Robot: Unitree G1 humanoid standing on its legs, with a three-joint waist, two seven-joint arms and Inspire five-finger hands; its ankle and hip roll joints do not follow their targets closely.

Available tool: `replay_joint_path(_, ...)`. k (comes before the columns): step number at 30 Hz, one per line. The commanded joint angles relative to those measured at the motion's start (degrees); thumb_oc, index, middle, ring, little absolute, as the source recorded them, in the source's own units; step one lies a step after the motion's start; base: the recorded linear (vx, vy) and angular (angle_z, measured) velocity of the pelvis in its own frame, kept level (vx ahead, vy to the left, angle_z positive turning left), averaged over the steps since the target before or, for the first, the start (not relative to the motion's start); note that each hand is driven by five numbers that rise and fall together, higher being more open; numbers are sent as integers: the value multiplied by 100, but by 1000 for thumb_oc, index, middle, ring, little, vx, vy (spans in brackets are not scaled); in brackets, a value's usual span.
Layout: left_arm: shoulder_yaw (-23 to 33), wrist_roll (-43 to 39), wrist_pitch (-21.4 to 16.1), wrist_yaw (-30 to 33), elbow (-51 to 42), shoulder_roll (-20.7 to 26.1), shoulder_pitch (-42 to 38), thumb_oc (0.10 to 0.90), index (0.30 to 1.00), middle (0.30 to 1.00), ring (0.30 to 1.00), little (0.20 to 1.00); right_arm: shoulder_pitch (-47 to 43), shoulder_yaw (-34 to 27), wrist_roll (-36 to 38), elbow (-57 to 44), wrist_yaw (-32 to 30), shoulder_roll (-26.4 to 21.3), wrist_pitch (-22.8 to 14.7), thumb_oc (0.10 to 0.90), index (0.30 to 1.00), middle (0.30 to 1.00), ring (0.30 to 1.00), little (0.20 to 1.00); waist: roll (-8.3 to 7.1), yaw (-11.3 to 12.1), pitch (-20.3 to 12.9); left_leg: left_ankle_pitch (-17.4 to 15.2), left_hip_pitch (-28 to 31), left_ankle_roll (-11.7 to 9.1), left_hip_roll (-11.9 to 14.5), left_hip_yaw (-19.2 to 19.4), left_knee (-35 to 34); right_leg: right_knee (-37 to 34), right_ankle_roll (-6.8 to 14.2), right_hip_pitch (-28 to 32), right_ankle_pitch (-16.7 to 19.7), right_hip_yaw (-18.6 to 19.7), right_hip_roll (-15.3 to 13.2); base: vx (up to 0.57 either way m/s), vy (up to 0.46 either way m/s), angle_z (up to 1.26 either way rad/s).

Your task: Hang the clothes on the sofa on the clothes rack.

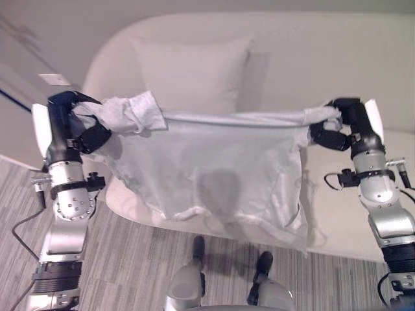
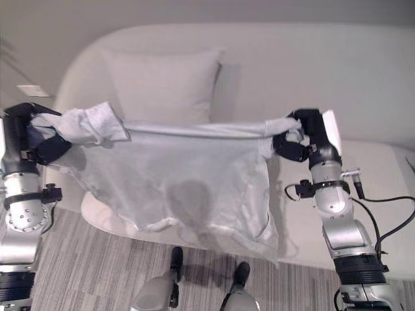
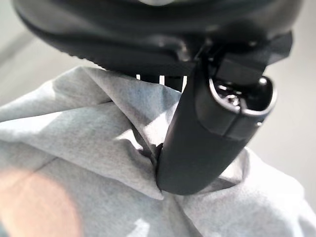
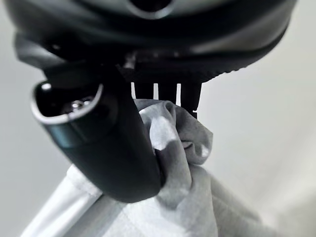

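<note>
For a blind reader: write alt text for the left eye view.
Both robot hands hold a light grey T-shirt stretched between them in front of a white sofa: left hand pinches one shoulder, right hand the other. A white cushion leans behind.

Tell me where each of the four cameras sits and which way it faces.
Left eye view: on the head, looking down at the grey shirt stretched before the sofa; both arms show.
Right eye view: beside it, same scene, with the cushion.
Left wrist view: looks along the left hand pinching the shirt.
Right wrist view: looks along the right hand clamping bunched cloth.
All four share the shirt.
</note>
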Motion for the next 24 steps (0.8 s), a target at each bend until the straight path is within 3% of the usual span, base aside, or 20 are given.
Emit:
replay_joint_path(1, 567, 223, -304, 674, 224, 1056, -291, 400, 300, 300, 300, 300, -380, -160, 152, -29, -343, -481, -473, 400, 300, 300, 300, 300, -797, -17, -1122, 308, 338, -616, 729, 1405, 261, 31, 85, 505, -593, -431, -233, -71, -13, 108)
replay_joint_path(2, 574, 256, -302, 665, 200, 1116, -307, 400, 300, 300, 300, 300, -440, -128, 136, -24, -353, -540, -464, 400, 300, 300, 300, 300, -847, -3, -1135, 112, 382, -549, 764, 1630, 498, 31, 82, 564, -564, -519, -285, -7, 15, 102)
replay_joint_path(4, 716, 348, -329, 715, 162, 1238, -329, 400, 300, 300, 300, 300, -609, -70, 75, 9, -334, -657, -439, 400, 300, 300, 300, 300, -903, 133, -1178, -545, 453, -464, 639, 1500, 1107, 47, 130, 722, -467, -630, -428, 2, 103, 77)
replay_joint_path(6, 687, 373, -319, 734, 147, 1322, -425, 400, 300, 300, 300, 300, -646, -145, -4, 53, -312, -752, -369, 400, 300, 300, 300, 300, -850, 79, -1295, -925, 641, -406, 489, 1394, 792, 65, 211, 772, -371, -772, -521, 14, 244, 50)
replay_joint_path(8, 647, 419, -292, 727, 99, 1375, -501, 400, 300, 300, 300, 300, -636, -225, -39, 61, -319, -787, -339, 400, 300, 300, 300, 300, -828, 53, -1385, -902, 760, -327, 364, 1381, 505, 83, 313, 783, -269, -893, -624, 22, 296, 93)
replay_joint_path(10, 520, 489, -263, 729, 89, 1605, -778, 400, 300, 300, 300, 300, -777, -210, -93, 106, -412, -787, -303, 400, 300, 300, 300, 300, -857, 118, -1514, -968, 883, -173, -19, 1302, -37, 452, 599, 668, 265, -1072, -1085, 34, 371, 69)
replay_joint_path(12, 350, 583, -239, 704, 22, 1795, -1045, 400, 300, 300, 300, 300, -985, -115, -182, 134, -460, -878, -255, 400, 300, 300, 300, 300, -918, 163, -1475, -1095, 856, -24, -232, 1189, -37, 719, 712, 561, 363, -1005, -1356, -42, 290, 52)
replay_joint_path(14, -73, 536, -260, 647, 38, 1933, -1505, 400, 300, 300, 300, 300, -1122, -16, -154, 191, -473, -982, -253, 400, 300, 300, 300, 300, -1006, 27, -1349, -968, 707, 115, -415, 879, -37, 1164, 508, 296, 158, -228, -1163, -160, 232, 60)
replay_joint_path(16, -504, 445, -273, 605, 136, 2012, -1893, 400, 300, 300, 300, 300, -1190, 34, -84, 321, -506, -1189, -282, 400, 300, 300, 300, 300, -1048, -91, -1311, -812, 576, 190, -510, 458, -37, 1833, 371, 43, -383, 882, -509, -115, 102, 104)
replay_joint_path(17, -533, 441, -276, 611, 160, 2013, -1935, 400, 300, 300, 300, 300, -1197, 28, -78, 338, -509, -1200, -291, 400, 300, 300, 300, 300, -1047, -78, -1311, -787, 549, 186, -501, 458, -37, 1893, 352, -12, -398, 888, -508, -107, 67, 116)
replay_joint_path(18, -827, 395, -248, 567, 288, 2034, -2084, 400, 300, 300, 300, 300, -1182, 42, -71, 458, -577, -1500, -333, 400, 300, 300, 300, 300, -1148, -127, -1274, -671, 398, 212, -626, 106, -37, 1804, 122, -11, -1064, 1576, 198, -90, 28, 98)
replay_joint_path(19, -845, 395, -251, 570, 298, 2028, -2104, 400, 300, 300, 300, 300, -1171, 30, -67, 464, -580, -1510, -341, 400, 300, 300, 300, 300, -1142, -131, -1277, -648, 379, 204, -616, 89, -37, 1793, 101, -17, -1052, 1555, 208, -181, 57, 132)
replay_joint_path(20, -792, 358, -226, 563, 332, 2021, -2152, 400, 300, 300, 300, 300, -1461, 47, -47, 460, -547, -1662, -286, 400, 300, 300, 300, 300, -1300, 26, -1309, -518, 201, 97, -825, -180, -37, 1155, -102, 287, -1229, 1561, 320, -179, -57, 127)
replay_joint_path(21, -799, 344, -233, 543, 337, 1993, -2176, 400, 300, 300, 300, 300, -1618, 76, 24, 546, -627, -1706, -335, 400, 300, 300, 300, 300, -1400, 71, -1309, -468, 74, 24, -847, -287, -37, 843, -128, 444, -1237, 1454, 361, -186, -47, 115)
replay_joint_path(22, -797, 344, -231, 542, 338, 1992, -2186, 400, 300, 300, 300, 300, -1642, 90, 29, 566, -631, -1714, -345, 400, 300, 300, 300, 300, -1389, 48, -1308, -428, 46, 24, -845, -312, -37, 801, -131, 445, -1190, 1427, 371, -259, -138, 81)
replay_joint_path(23, -879, 203, -245, 558, 373, 1937, -2283, 400, 300, 300, 300, 300, -1885, 156, 135, 577, -696, -1772, -377, 400, 300, 300, 300, 300, -1475, 93, -1253, -192, -326, -171, -771, -372, -37, 459, -156, 488, -1109, 1319, 447, -322, -32, 79)
replay_joint_path(24, -951, 136, -243, 581, 434, 1898, -2355, 400, 300, 300, 300, 300, -1993, 198, 121, 604, -729, -1834, -371, 400, 300, 300, 300, 300, -1494, 89, -1182, -90, -563, -232, -748, -295, -37, 396, -154, 433, -1030, 1205, 438, -528, 89, 141)
